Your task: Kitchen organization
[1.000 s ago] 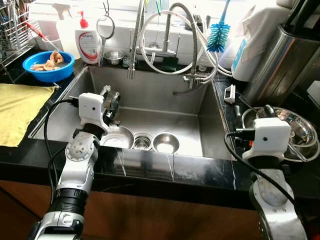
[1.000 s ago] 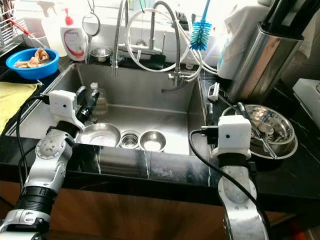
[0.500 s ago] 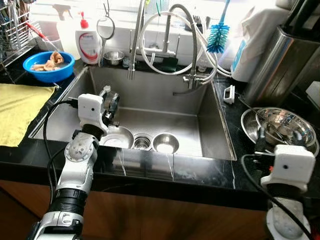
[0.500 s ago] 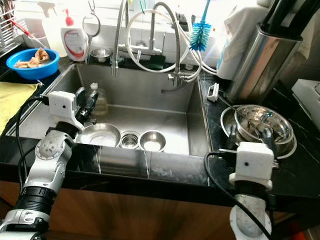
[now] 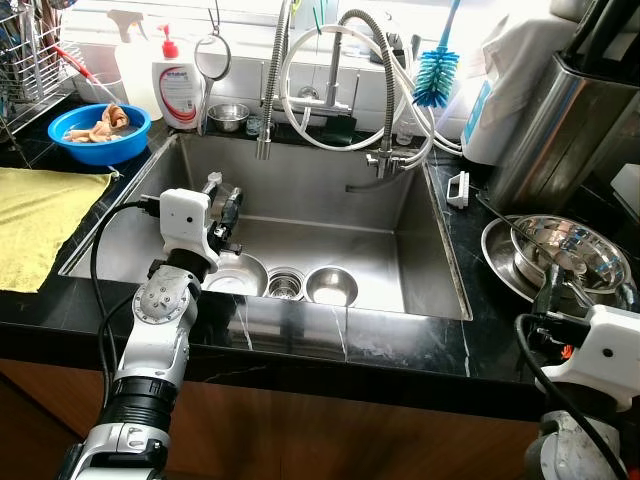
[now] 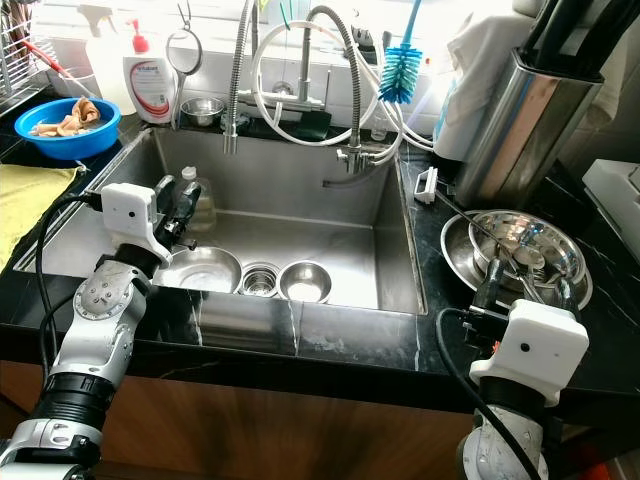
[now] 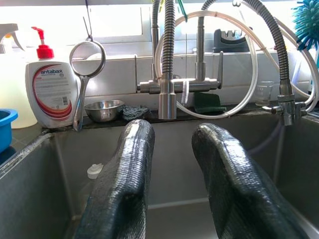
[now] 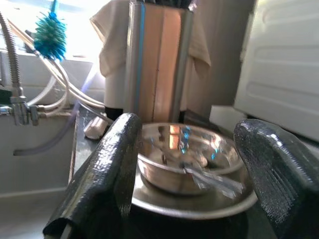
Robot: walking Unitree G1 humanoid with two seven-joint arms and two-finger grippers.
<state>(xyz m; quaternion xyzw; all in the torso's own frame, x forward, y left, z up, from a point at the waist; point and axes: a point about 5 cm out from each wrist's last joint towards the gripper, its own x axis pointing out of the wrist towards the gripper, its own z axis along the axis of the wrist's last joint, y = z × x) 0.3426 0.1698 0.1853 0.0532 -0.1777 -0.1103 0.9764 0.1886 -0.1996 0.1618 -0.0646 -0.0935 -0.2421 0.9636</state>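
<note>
My left gripper hangs open above the steel sink, well above a wide steel bowl on the sink floor, holding nothing. A small steel bowl sits to the right of the drain. On the right counter a steel bowl with utensils in it rests on a steel plate. My right gripper is open wide, low at the counter's front edge, pointing at that bowl from a short distance and not touching it.
A small bottle stands in the sink behind the left gripper. The faucet and hoses arch over the back. A blue bowl, soap bottle and yellow cloth are at left; a tall steel canister is at right.
My right arm has drawn back toward me and to the right, leaving the bowl and plate on the counter uncovered. The left arm has stayed in place.
</note>
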